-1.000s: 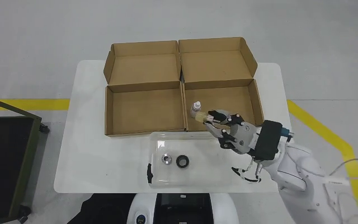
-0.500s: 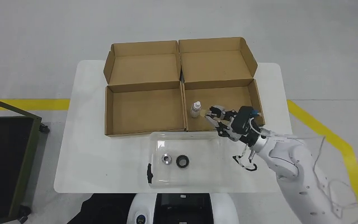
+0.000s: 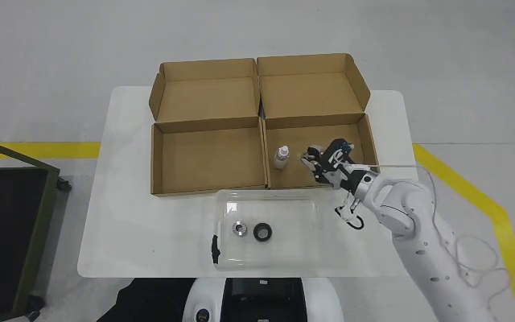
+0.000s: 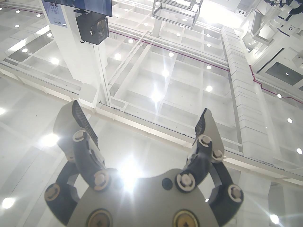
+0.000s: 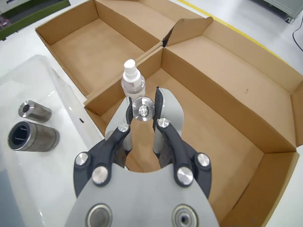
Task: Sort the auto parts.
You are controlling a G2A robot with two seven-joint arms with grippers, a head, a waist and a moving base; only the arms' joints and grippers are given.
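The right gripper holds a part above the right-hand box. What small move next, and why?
Probably lower slightly and open. The right gripper is shut on a round metal part over the right cardboard box, close beside the spray bottle standing there, so release clear of it.

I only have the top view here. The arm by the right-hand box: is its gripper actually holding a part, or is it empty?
Observer: It holds one. The right gripper is shut on a small round metal part.
Operator: And the two pieces in the clear tray, are they rings or something longer?
Observer: Longer. The smaller cylinder and the larger hollow cylinder both stand upright in the tray.
Operator: What about the left gripper?
Observer: The left gripper is open and holds nothing, aimed up at the ceiling.
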